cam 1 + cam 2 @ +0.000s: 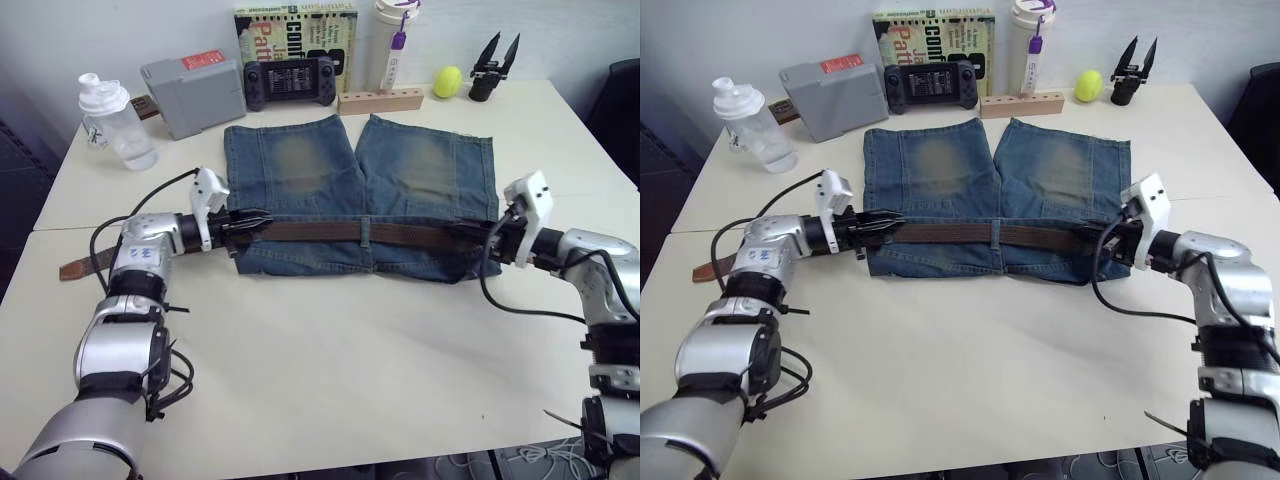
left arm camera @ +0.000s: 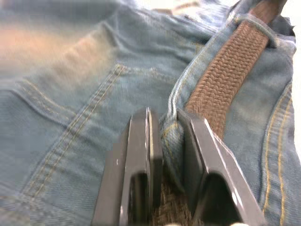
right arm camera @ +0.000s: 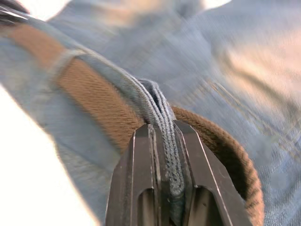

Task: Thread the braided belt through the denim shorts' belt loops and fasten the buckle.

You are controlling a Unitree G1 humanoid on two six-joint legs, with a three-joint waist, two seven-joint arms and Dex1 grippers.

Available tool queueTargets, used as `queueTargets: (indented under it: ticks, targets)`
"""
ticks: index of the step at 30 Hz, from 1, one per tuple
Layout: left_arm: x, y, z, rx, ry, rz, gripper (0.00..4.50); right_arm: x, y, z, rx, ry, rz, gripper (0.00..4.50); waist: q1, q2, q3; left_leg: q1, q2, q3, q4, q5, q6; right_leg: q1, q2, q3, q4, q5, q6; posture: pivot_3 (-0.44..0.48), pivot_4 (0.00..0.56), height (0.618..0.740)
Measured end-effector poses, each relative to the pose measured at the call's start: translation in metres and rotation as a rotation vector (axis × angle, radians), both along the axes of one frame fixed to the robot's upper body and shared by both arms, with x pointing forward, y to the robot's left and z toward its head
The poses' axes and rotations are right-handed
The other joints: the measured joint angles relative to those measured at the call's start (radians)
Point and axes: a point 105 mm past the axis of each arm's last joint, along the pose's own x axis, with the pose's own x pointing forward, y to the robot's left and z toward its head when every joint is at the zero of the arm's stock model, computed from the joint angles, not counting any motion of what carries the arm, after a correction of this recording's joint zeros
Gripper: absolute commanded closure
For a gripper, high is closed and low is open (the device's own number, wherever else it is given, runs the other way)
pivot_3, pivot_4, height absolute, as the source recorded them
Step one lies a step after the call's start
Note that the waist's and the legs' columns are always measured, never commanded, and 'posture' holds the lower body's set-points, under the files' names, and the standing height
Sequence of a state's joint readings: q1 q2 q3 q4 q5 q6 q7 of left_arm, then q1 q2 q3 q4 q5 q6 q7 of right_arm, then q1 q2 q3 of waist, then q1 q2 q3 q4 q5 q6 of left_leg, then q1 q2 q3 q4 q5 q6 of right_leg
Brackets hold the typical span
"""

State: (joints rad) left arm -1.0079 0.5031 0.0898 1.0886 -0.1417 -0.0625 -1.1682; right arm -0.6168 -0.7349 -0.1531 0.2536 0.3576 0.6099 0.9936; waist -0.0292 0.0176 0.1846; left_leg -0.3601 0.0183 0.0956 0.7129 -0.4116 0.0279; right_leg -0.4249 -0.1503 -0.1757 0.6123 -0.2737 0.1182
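- The legs of the denim shorts (image 1: 360, 195) lie on the pale table (image 1: 330, 350), pointing away from the robot, and the waistband nearest it is held up by both grippers.
- The brown belt (image 1: 350, 232) runs along the waistband from one side to the other, passing under a belt loop (image 1: 366, 233) at the middle.
- The belt's dark end (image 1: 75, 268) trails off the shorts on the robot's left and rests on the table behind the left arm.
- The left gripper (image 1: 250, 222) sits at the left end of the waistband; in the left wrist view its fingers (image 2: 141, 155) are nearly closed, pinching a fold of denim just beside the belt.
- The right gripper (image 1: 478, 236) sits at the right end of the waistband; in the right wrist view its fingers (image 3: 141, 165) are clamped on a narrow strip of denim standing up over the belt.
- Along the far edge of the table stand a clear bottle (image 1: 117, 122), a grey box (image 1: 192, 95), a game controller (image 1: 290, 82), a wooden block (image 1: 380, 100), a yellow ball (image 1: 448, 81) and a spare black gripper (image 1: 495, 65).
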Motion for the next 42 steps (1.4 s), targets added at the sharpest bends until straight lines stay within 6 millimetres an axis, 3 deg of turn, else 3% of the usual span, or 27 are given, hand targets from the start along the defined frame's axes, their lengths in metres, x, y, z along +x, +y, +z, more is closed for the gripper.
queueTargets:
  ticks: [1, 2, 3, 4, 5, 7, 8, 9, 14, 17, 19, 20, 22, 25, 28, 35, 42]
  targets:
    - [-0.008, 0.007, 0.006, 0.023, -0.13, -0.003, 3.69, -0.017, 0.005, 0.01, 0.019, -0.073, 0.07, 4.5, 0.0, 0.0, 0.0, 0.0, 0.0, -0.002, 0.001, 0.0, 0.0, -0.001, 0.0, 0.0, 0.003, 0.0, 0.0, 0.0, 0.15, 0.731]
    - [-0.01, 0.009, 0.004, 0.026, -0.134, 0.0, 3.69, -0.019, 0.005, 0.009, 0.02, -0.076, 0.074, 4.5, 0.001, 0.0, 0.0, 0.0, 0.0, -0.002, 0.002, 0.0, 0.0, -0.001, 0.0, 0.0, 0.004, 0.0, 0.0, 0.0, 0.15, 0.731]
    - [-0.039, 0.011, 0.002, 0.126, -0.391, -0.012, 3.69, -0.049, 0.01, 0.009, -0.038, -0.181, 0.149, 4.5, 0.0, 0.0, 0.0, 0.004, 0.001, -0.005, 0.001, 0.0, 0.0, -0.001, -0.001, 0.002, 0.008, 0.0, 0.0, 0.0, 0.15, 0.731]
    - [-0.042, 0.012, -0.001, 0.135, -0.403, -0.011, 3.69, -0.051, 0.01, 0.007, -0.041, -0.181, 0.153, 4.5, 0.001, 0.0, 0.0, 0.005, 0.001, -0.005, 0.001, 0.0, 0.0, -0.001, -0.001, 0.002, 0.01, 0.0, 0.0, 0.0, 0.15, 0.731]
    - [-0.059, 0.01, -0.011, 0.219, -0.527, -0.024, 3.69, -0.063, 0.01, 0.001, -0.075, -0.207, 0.182, 4.5, 0.002, -0.001, 0.0, 0.003, -0.002, -0.003, 0.001, -0.001, 0.0, -0.001, -0.001, 0.002, 0.006, 0.0, 0.0, 0.0, 0.15, 0.731]
    - [-0.118, 0.005, -0.033, 0.371, -0.84, -0.106, 3.69, -0.104, 0.01, -0.033, -0.172, -0.137, 0.275, 4.5, 0.021, -0.002, 0.0, 0.007, -0.001, -0.003, 0.003, -0.002, 0.002, 0.007, -0.002, 0.004, -0.003, 0.001, 0.002, 0.0, 0.15, 0.731]
    - [-0.141, 0.012, -0.062, 0.425, -0.81, -0.125, 3.69, -0.123, 0.004, -0.053, -0.244, -0.048, 0.302, 4.5, 0.028, -0.002, 0.0, 0.01, -0.001, -0.003, 0.002, -0.002, 0.003, 0.012, -0.001, 0.003, -0.007, 0.001, 0.002, 0.0, 0.15, 0.731]
    - [-0.15, 0.017, -0.067, 0.437, -0.828, -0.095, 3.69, -0.135, -0.001, -0.067, -0.272, 0.025, 0.311, 4.5, 0.032, -0.002, -0.001, 0.011, -0.001, -0.004, 0.003, -0.002, 0.003, 0.015, -0.001, 0.003, -0.008, 0.001, 0.002, 0.0, 0.15, 0.731]
    - [-0.162, 0.023, -0.077, 0.523, -0.864, -0.107, 3.69, -0.151, -0.007, -0.078, -0.351, 0.148, 0.335, 4.5, 0.035, 0.003, -0.005, 0.03, 0.0, -0.005, -0.004, -0.004, 0.005, 0.029, -0.001, 0.009, -0.013, 0.002, 0.004, 0.0, 0.15, 0.731]
    - [-0.165, 0.025, -0.078, 0.546, -0.867, -0.112, 3.0, -0.153, -0.01, -0.08, -0.365, 0.187, 0.327, 4.5, 0.034, 0.003, -0.006, 0.035, 0.004, -0.005, -0.009, -0.004, 0.005, 0.033, 0.0, 0.01, -0.017, 0.002, 0.004, 0.0, 0.15, 0.731]
    - [-0.166, 0.026, -0.079, 0.546, -0.861, -0.104, 2.28, -0.153, -0.011, -0.082, -0.355, 0.207, 0.317, 3.54, 0.035, 0.003, -0.007, 0.037, 0.004, -0.004, -0.011, -0.004, 0.005, 0.033, 0.0, 0.01, -0.018, 0.002, 0.004, 0.0, 0.15, 0.731]
    - [-0.166, 0.026, -0.079, 0.547, -0.86, -0.105, 2.19, -0.153, -0.011, -0.082, -0.354, 0.21, 0.315, 3.36, 0.035, 0.003, -0.007, 0.037, 0.004, -0.004, -0.011, -0.004, 0.005, 0.033, 0.0, 0.011, -0.018, 0.002, 0.004, 0.0, 0.15, 0.731]
    - [-0.167, 0.031, -0.082, 0.563, -0.831, -0.104, 1.25, -0.153, -0.014, -0.082, -0.367, 0.221, 0.305, 2.29, 0.034, 0.004, -0.008, 0.038, 0.004, -0.003, -0.011, -0.004, 0.005, 0.033, 0.0, 0.011, -0.018, 0.002, 0.004, 0.0, 0.15, 0.731]
    - [-0.168, 0.035, -0.084, 0.576, -0.806, -0.096, 0.38, -0.152, -0.019, -0.081, -0.384, 0.229, 0.288, 1.26, 0.035, 0.004, -0.009, 0.038, 0.004, -0.003, -0.011, -0.004, 0.005, 0.034, 0.0, 0.011, -0.018, 0.002, 0.004, 0.0, 0.15, 0.731]
    - [-0.172, 0.04, -0.077, 0.579, -0.812, -0.059, 0.0, -0.143, -0.027, -0.081, -0.399, 0.227, 0.207, 0.12, 0.034, 0.002, -0.01, 0.038, 0.005, -0.002, -0.012, -0.004, 0.005, 0.033, 0.0, 0.012, -0.018, 0.002, 0.004, 0.0, 0.15, 0.731]
    - [-0.193, 0.038, -0.075, 0.576, -0.793, -0.044, 0.0, -0.148, -0.032, -0.079, -0.393, 0.248, 0.195, 0.05, 0.029, 0.002, -0.009, 0.037, 0.005, -0.001, -0.013, -0.005, 0.004, 0.033, 0.0, 0.013, -0.02, 0.003, 0.005, 0.0, 0.15, 0.731]
    - [-0.214, 0.036, -0.072, 0.56, -0.722, -0.001, 0.0, -0.153, -0.032, -0.054, -0.323, 0.255, 0.205, 0.05, 0.032, 0.001, -0.008, 0.037, 0.007, -0.002, -0.012, -0.005, 0.004, 0.033, 0.001, 0.014, -0.02, 0.003, 0.005, 0.0, 0.15, 0.731]
